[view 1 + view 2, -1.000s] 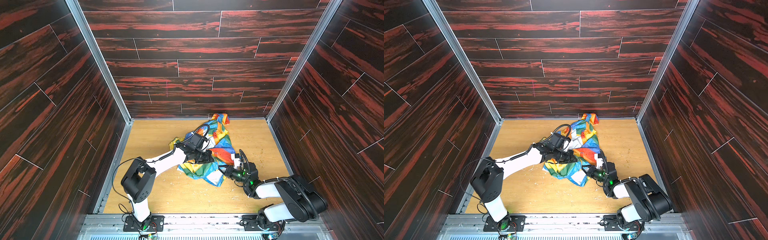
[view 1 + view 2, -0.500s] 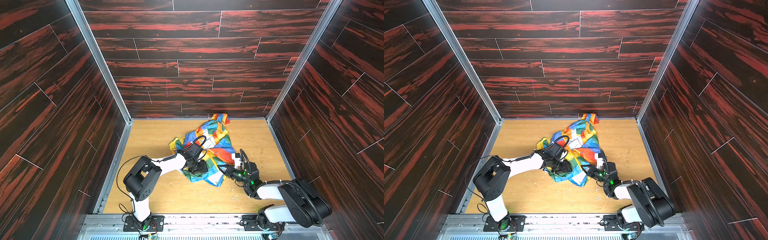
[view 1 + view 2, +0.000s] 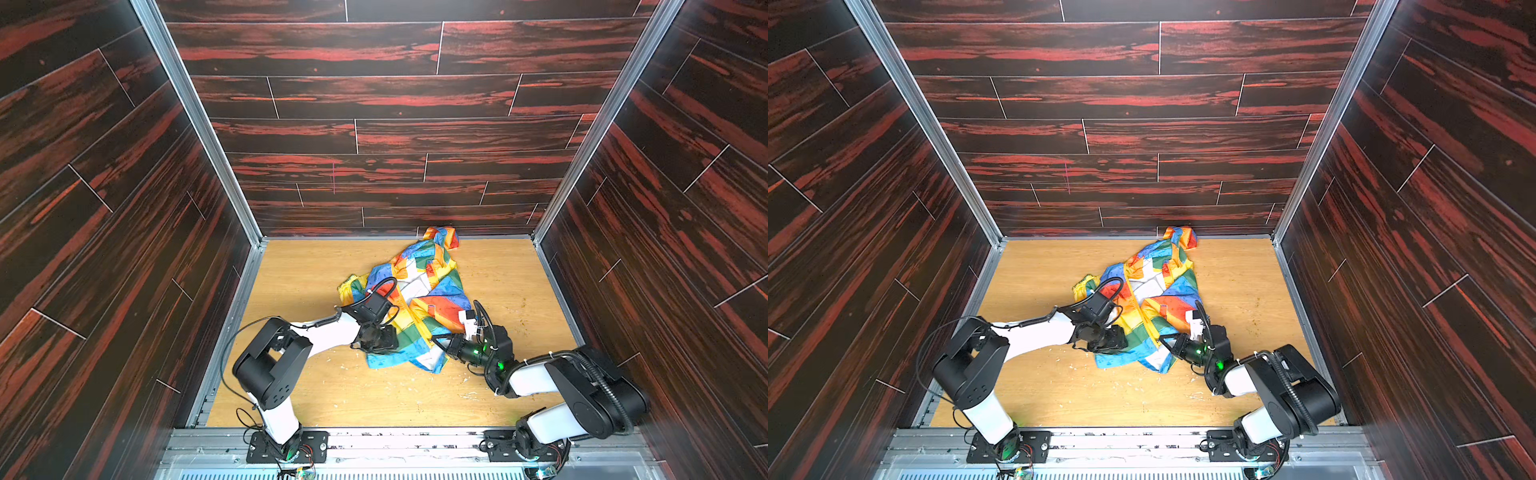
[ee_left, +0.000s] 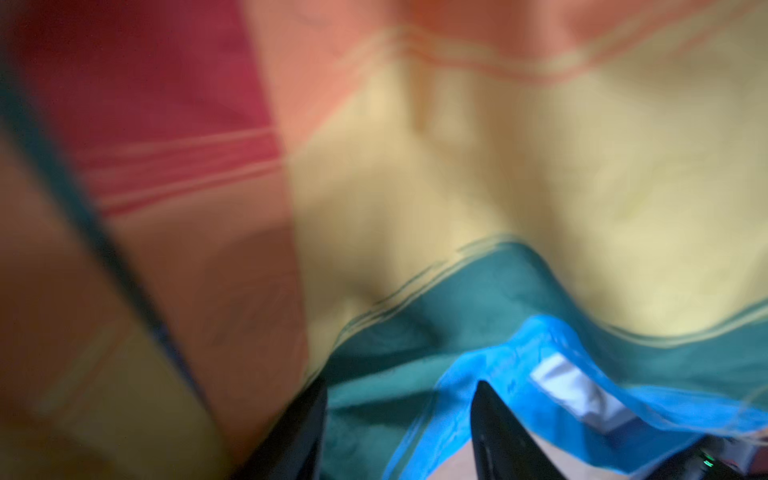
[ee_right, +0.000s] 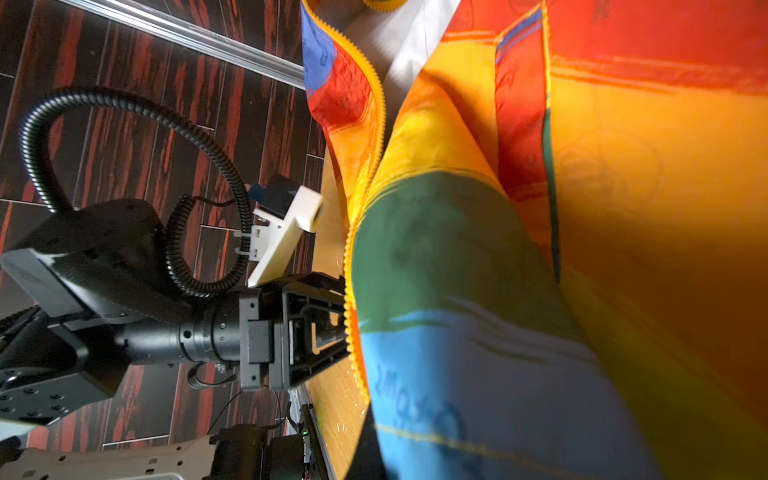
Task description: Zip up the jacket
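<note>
Right gripper (image 3: 441,344) is clamping the near hem of thin multicolour block-patterned fabric jacket (image 3: 419,291), mid light-wood worktop (image 3: 316,274). Left gripper (image 4: 399,395) is sitting jaws apart at the hem beside it. Yellow toothed zipper (image 5: 376,137) is running away between them, toward far edge.

The jacket (image 3: 419,291) is seen as thin, crinkled cloth with a faint sheen — its zipper teeth (image 5: 379,116), near the right fingers, appear moulded in yellow plastic. The fingers themselves are finished in smooth black plastic. Beneath them the table (image 3: 299,282) is surfaced in pale wood grain — matt and scuffed.
</note>
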